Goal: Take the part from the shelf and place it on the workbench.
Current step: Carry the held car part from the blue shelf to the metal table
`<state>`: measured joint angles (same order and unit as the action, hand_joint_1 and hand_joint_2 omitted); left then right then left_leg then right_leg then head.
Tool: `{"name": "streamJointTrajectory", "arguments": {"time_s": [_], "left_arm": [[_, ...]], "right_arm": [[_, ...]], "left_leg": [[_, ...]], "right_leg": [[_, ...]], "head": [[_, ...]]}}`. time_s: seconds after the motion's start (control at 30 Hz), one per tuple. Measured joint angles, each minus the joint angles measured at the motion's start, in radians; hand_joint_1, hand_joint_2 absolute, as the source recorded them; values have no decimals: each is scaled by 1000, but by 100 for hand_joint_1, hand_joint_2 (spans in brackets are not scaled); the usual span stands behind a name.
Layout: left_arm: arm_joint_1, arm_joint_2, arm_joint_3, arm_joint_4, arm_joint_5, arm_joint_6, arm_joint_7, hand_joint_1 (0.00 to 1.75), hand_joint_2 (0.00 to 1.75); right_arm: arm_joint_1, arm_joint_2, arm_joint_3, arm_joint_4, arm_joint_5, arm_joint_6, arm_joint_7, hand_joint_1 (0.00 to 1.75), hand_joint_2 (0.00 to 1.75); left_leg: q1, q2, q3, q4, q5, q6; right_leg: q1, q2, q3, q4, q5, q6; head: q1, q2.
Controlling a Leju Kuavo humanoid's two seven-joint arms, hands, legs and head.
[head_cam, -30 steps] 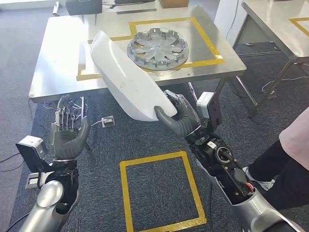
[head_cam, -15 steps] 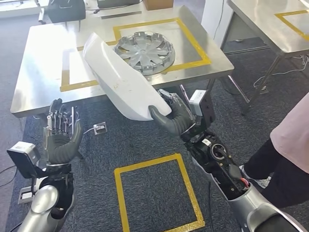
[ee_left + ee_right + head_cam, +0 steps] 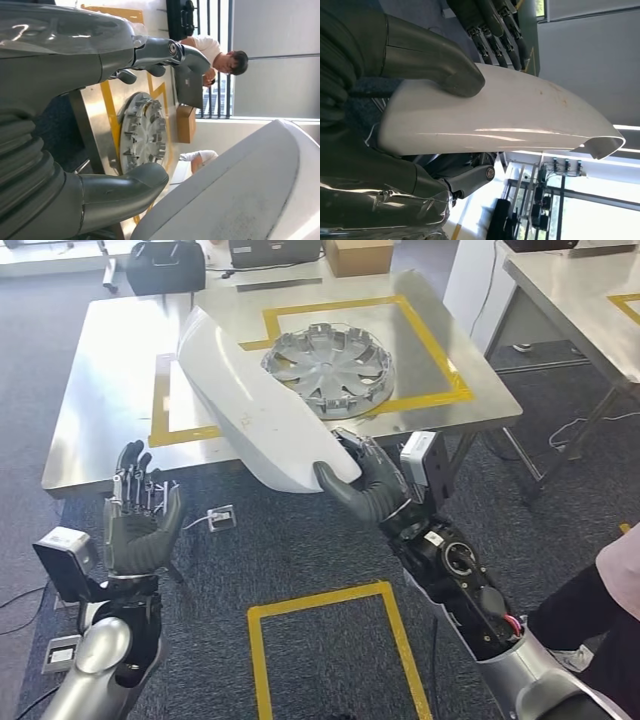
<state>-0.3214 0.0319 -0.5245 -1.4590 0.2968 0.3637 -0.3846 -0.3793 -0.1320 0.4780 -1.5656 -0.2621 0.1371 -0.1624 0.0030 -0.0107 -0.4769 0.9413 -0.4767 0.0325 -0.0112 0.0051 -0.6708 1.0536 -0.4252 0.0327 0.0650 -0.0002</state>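
Right hand (image 3: 371, 483): long white curved plastic panel (image 3: 249, 410) is gripped by one end only; slippage or tipping onto the silver hubcap (image 3: 328, 367) is risked.

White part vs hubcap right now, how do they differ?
The long white curved plastic panel is held in the air, tilted, gripped at its near end by the right hand; the round silver spoked hubcap lies flat on the steel workbench inside the yellow tape outline. The panel is smooth and elongated; the hubcap is circular and ribbed. The panel's far end overhangs the workbench beside the hubcap.
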Motion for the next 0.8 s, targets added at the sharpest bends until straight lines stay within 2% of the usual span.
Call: {"name": "streamJointTrajectory", "arguments": {"time_s": [0.03,0.07,0.1,0.17,0.2,0.27,0.3,0.33,0.37,0.4,0.43,0.47,0.5,0.53,0.57,0.6,0.63,0.7,0.73,0.8], "left_arm": [[0,0,0,1,0,-1,0,0,175],[-1,0,0,1,0,-2,0,0,175],[-2,0,0,2,-1,-3,0,0,175],[-4,-1,0,2,-2,-5,0,0,175],[-6,-1,0,2,-3,-6,0,0,175],[-7,-1,0,2,-3,-7,0,0,175],[-6,-1,0,2,-3,-7,0,0,175],[-5,-1,0,3,-3,-7,0,0,175],[-4,-1,0,4,-3,-7,0,0,175],[-4,-1,0,5,-3,-8,0,0,175],[-3,-1,0,6,-3,-8,0,0,175],[-4,-1,0,7,-3,-8,-1,0,175],[-3,-1,0,8,-3,-9,-1,0,175],[-3,-1,0,8,-3,-9,-2,0,175],[-3,0,0,8,-4,-9,-2,0,175],[-3,0,0,8,-4,-10,-3,0,175],[-4,0,1,8,-5,-10,-4,0,175],[-5,-1,1,8,-6,-12,-5,0,175],[-5,-1,1,8,-7,-12,-6,0,175],[-4,-2,1,8,-7,-12,-7,0,175]], "right_arm": [[0,0,0,2,0,0,0,175,175],[0,0,1,3,0,0,1,175,175],[-1,1,1,4,0,0,1,175,175],[-7,2,0,5,0,0,1,175,175],[-11,2,0,5,0,0,0,175,175],[-15,2,-1,5,0,0,0,175,175],[-15,2,0,6,0,0,0,175,175],[-15,2,1,6,0,0,0,175,175],[-14,2,2,7,0,0,0,175,175],[-14,2,2,8,0,0,0,175,175],[-14,2,2,8,0,0,0,175,175],[-15,2,2,9,0,0,0,175,175],[-15,2,3,9,0,0,0,175,175],[-15,3,3,10,0,0,0,175,175],[-16,3,4,11,0,0,0,175,175],[-16,4,4,12,0,0,0,175,175],[-16,5,4,13,0,0,-1,175,175],[-18,5,4,14,0,0,-1,175,175],[-19,5,4,14,0,0,-2,175,175],[-18,5,5,15,0,0,-3,175,175]], "left_leg": [[-1,-1,12,-1,-13,-5],[0,-1,20,-3,-24,-11],[0,-1,25,0,-31,-17],[5,0,18,30,-25,-28],[6,1,-6,76,-12,-31],[7,3,-98,207,-5,-36],[7,3,-151,269,-24,-37],[6,3,-197,310,-57,-39],[6,3,-230,325,-89,-40],[5,3,-248,310,-107,-38],[4,3,-251,268,-98,-34],[1,3,-240,202,-58,-27],[-4,3,-224,126,7,-18],[-9,0,-207,68,59,-10],[-13,-3,-194,28,95,-4],[-15,-6,-184,8,108,1],[-15,-7,-174,3,99,4],[-10,-4,-146,-11,105,13],[-9,-2,-131,-13,106,17],[-7,0,-108,-13,98,20]], "right_leg": [[2,-2,13,-56,46,-5],[6,-2,23,-92,79,-12],[10,-3,30,-108,88,-18],[14,1,49,-109,77,-33],[14,2,57,-111,71,-40],[13,3,75,-114,55,-51],[14,3,85,-114,45,-55],[15,4,97,-114,33,-57],[16,5,110,-114,21,-58],[17,6,126,-114,9,-58],[18,7,144,-114,-5,-58],[19,8,161,-114,-19,-58],[20,8,175,-114,-32,-56],[21,11,188,-114,-45,-53],[21,13,197,-117,-58,-49],[21,15,207,-115,-63,-43],[21,17,218,-114,-65,-37],[20,14,221,-90,-67,-25],[19,11,206,-57,-73,-20],[13,7,138,58,-102,-9]], "head": [[2,0],[1,0],[-2,0],[-5,0],[-6,0],[-11,0],[-16,0],[-20,0],[-24,0],[-27,0],[-30,0],[-33,0],[-37,0],[-39,0],[-41,0],[-43,0],[-44,0],[-43,0],[-39,0],[-30,0]]}}
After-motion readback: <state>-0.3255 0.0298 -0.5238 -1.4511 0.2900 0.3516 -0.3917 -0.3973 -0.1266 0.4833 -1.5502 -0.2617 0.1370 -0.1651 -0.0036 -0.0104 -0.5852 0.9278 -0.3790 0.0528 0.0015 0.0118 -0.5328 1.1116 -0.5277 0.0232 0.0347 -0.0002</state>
